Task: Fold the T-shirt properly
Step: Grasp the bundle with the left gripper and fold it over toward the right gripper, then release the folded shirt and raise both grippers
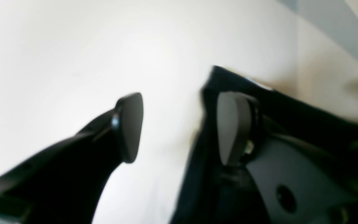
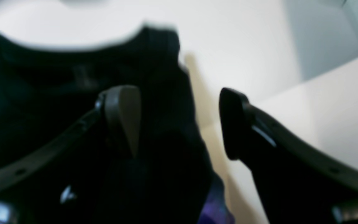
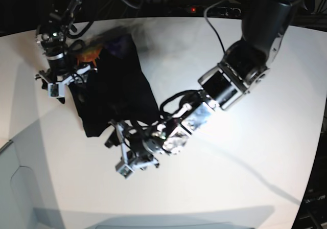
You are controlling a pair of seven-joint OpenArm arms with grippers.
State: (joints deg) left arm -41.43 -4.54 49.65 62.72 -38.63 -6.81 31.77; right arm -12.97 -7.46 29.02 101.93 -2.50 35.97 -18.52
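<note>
The T-shirt (image 3: 115, 93) is black with an orange and purple print at its upper edge, on a white table (image 3: 245, 178).

Both wrist views soft and smeared, fisheye bend toward the edges. White table (image 1: 57, 56) blown out ahead of the left gripper (image 1: 179, 127), glare strongest beyond its fingertips. T-shirt (image 2: 42, 93) near-black, folds lost, collar edge blurred. Tan shadow beside the cloth, between the right gripper (image 2: 179, 121) fingers. Base view sharper; long grey arm shadows on table.
</note>
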